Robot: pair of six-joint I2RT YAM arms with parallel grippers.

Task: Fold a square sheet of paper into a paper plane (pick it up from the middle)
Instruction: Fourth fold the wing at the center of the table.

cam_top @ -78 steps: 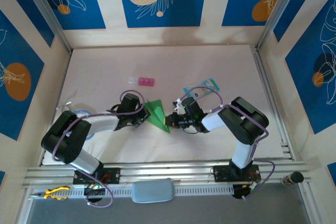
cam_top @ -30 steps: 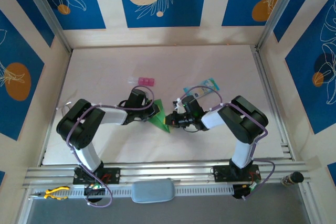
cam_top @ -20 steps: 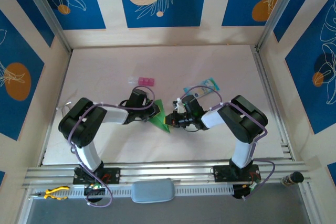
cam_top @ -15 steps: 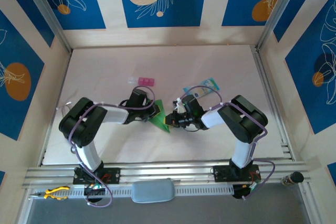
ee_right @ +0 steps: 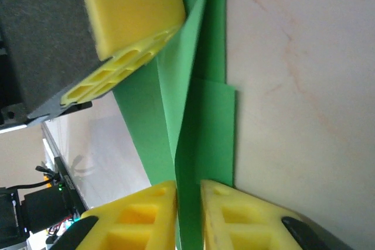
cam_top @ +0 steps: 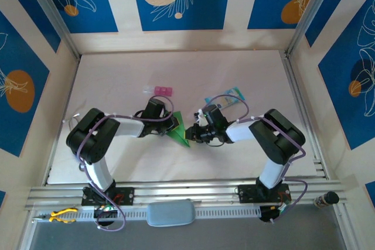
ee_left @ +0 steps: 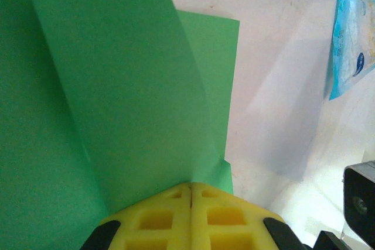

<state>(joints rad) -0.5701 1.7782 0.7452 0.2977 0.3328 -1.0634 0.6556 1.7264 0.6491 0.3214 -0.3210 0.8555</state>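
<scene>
The bright green paper (cam_top: 177,128), folded to a narrow pointed shape, lies at mid-table between both grippers. My left gripper (cam_top: 169,125) is shut on its left side; in the left wrist view the yellow fingertips (ee_left: 191,184) meet on a raised flap of the paper (ee_left: 117,86). My right gripper (cam_top: 193,134) is at the paper's right end. In the right wrist view its jaws (ee_right: 188,184) stand slightly apart, with an upright fold of the paper (ee_right: 205,127) in the gap. The left gripper's yellow finger (ee_right: 135,10) shows beyond the fold.
A small pink block (cam_top: 159,91) lies behind the paper. A pale blue printed packet (cam_top: 225,99) lies just behind the right gripper and shows at the right edge of the left wrist view as a blue packet (ee_left: 351,33). Rails run along the table's near edge.
The right jaws have parted a little around the fold, and the right arm's elbow has shifted right. The left arm swung in earlier and has since held still.
</scene>
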